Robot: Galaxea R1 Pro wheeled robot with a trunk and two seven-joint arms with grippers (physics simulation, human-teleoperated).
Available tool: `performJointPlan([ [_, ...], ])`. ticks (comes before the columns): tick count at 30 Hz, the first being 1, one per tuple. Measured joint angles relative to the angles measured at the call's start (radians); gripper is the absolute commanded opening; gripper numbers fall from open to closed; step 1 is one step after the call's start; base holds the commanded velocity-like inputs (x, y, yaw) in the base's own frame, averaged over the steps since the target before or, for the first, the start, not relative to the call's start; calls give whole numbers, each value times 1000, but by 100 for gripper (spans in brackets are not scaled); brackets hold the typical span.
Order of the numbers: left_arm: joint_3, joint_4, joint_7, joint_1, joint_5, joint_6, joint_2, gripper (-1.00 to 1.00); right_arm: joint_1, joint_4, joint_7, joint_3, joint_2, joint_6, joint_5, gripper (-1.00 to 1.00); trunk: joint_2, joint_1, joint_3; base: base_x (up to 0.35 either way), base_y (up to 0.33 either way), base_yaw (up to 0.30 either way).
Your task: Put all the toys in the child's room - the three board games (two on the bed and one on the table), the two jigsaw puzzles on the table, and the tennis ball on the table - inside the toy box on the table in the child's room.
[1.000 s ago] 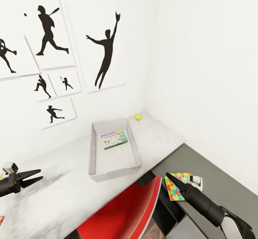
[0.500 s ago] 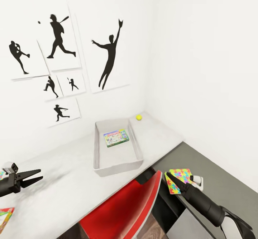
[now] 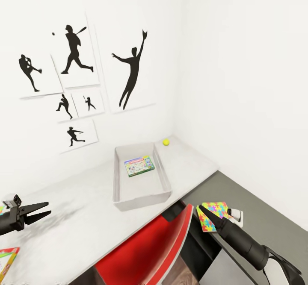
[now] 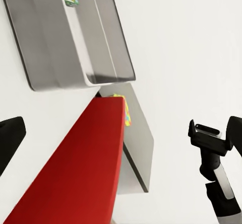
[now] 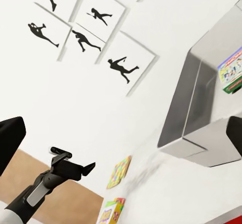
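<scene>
Jigsaw puzzle (image 3: pixel 212 215) gripped in right claw (image 3: pixel 201 210) — left claw (image 3: pixel 42 209) spread, empty — beside toy box (image 3: pixel 141 195).

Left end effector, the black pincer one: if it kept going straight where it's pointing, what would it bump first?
Probably the top corner of the red chair back, just past the grey rectangular toy box, though depth is unclear. The open left end effector points across the white table.
</scene>
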Motion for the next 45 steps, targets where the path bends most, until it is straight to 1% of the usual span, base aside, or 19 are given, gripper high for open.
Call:
performJointPlan([
  [12, 0, 0, 0, 0, -1, -1, 0, 100, 0, 1, 1, 0, 0, 0, 2, 100, 0, 0, 20, -123, 59, 0],
  [18, 0, 0, 0, 0, -2, -1, 0, 100, 0, 3, 2, -1, 0, 0, 18, 100, 0, 0, 30, -17, 9, 0],
  [25, 0, 0, 0, 0, -2, -1, 0, 100, 0, 5, 4, 0, 0, -6, 26, 100, 0, 0, 42, -4, 2, 0],
  [45, 1, 0, 0, 0, -1, -1, 0, 100, 0, 8, 8, 1, 0, -10, 28, 100, 0, 0, 75, 0, 0, 0],
])
